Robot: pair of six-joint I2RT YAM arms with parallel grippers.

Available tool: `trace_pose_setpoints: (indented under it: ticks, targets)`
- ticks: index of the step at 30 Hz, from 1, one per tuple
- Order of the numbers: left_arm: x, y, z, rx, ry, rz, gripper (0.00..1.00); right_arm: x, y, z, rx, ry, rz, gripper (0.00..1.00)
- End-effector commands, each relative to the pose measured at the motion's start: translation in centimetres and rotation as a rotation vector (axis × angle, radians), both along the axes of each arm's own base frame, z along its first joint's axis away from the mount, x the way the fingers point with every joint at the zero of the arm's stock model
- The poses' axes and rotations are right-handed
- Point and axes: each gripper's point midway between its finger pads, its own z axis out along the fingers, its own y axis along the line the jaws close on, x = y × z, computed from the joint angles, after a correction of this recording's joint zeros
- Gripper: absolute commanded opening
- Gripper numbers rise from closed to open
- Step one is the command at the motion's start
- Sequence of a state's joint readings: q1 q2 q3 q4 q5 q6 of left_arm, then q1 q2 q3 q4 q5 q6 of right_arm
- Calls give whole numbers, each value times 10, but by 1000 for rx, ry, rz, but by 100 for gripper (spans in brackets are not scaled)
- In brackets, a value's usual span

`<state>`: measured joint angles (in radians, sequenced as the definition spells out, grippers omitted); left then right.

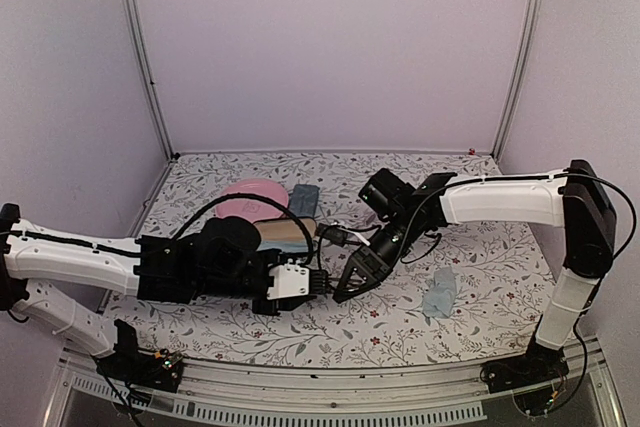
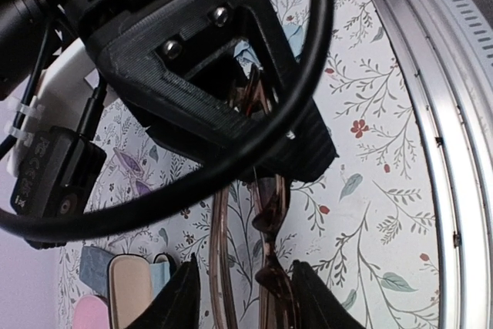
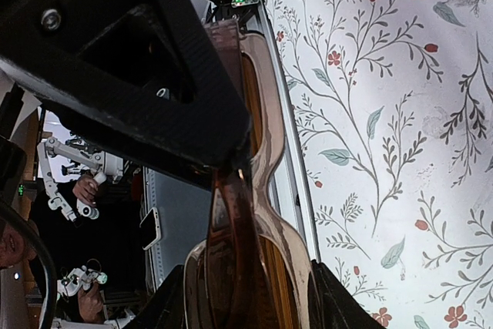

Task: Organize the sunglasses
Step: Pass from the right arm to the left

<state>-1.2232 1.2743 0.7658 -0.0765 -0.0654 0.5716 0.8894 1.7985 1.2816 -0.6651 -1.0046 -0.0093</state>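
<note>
Reddish-brown sunglasses (image 3: 246, 236) are held over the middle of the table (image 1: 400, 332), clamped between the fingers of the right gripper (image 3: 254, 306). Their other end is flanked by the left gripper (image 2: 246, 294); whether its fingers are pressed on the frame cannot be told.

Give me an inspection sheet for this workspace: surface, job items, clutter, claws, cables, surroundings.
Surface: floral tablecloth, lying flat.
Job's things: reddish-brown sunglasses between both claws; second pair not made out.
Clutter: pink oval case, grey-blue case, light blue cloth.
Claws: right claw shut on the sunglasses; left claw straddles them, grip unclear.
Cables: black cable loops above the cloth.
Surroundings: pale walls, metal frame posts.
</note>
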Motion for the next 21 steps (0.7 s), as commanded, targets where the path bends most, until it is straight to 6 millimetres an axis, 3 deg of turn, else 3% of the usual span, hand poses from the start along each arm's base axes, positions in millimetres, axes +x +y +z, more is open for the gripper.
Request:
trace_pose_setpoints:
  ticks: [1, 16, 21]
  targets:
    - [-6, -3, 6, -6, 5, -6, 40, -1, 2, -3, 2, 14, 4, 30]
    - [-2, -5, 0, 20, -17, 1, 30, -2, 2, 2, 21, 17, 10, 31]
    - [1, -2, -1, 17, -11, 20, 28, -2, 2, 0, 21, 22, 11, 35]
